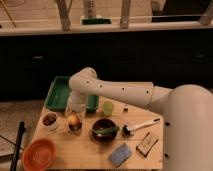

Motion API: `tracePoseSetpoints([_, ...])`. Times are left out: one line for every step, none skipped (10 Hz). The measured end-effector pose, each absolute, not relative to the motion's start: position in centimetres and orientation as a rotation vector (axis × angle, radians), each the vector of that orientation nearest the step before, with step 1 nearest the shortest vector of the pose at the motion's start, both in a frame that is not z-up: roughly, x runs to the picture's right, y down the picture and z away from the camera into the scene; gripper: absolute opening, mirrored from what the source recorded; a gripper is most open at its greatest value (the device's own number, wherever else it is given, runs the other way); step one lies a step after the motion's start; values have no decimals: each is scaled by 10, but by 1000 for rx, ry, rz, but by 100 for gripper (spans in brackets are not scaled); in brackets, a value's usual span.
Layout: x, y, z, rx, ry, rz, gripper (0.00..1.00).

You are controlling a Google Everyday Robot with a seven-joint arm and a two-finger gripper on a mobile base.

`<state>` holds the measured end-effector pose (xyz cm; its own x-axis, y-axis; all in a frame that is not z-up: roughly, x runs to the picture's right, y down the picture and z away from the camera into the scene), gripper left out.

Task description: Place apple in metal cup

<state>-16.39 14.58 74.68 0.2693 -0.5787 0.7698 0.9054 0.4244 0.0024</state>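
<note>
The apple, small and yellow-orange, sits between the fingers of my gripper at the table's left middle. The gripper points straight down and is shut on the apple. The metal cup stands directly below it, and only its dark silvery lower part shows. The apple is at the cup's mouth; I cannot tell whether it rests on the cup. The white arm reaches in from the right.
A small white bowl with dark contents stands left of the cup. Also on the table: a light green cup, a dark bowl, an orange bowl, a green tray, a spoon-like tool, a blue sponge and a tan box.
</note>
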Motion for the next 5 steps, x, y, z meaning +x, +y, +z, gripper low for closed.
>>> tracePoseSetpoints([-165, 147, 747, -495, -783, -1057, 80])
tracePoseSetpoints([-164, 148, 747, -497, -784, -1056, 80])
tracePoseSetpoints([-164, 148, 747, -496, -784, -1055, 80])
tracePoseSetpoints([-164, 148, 746, -494, -787, -1054, 80])
tracePoseSetpoints([-163, 149, 746, -494, -787, -1053, 80])
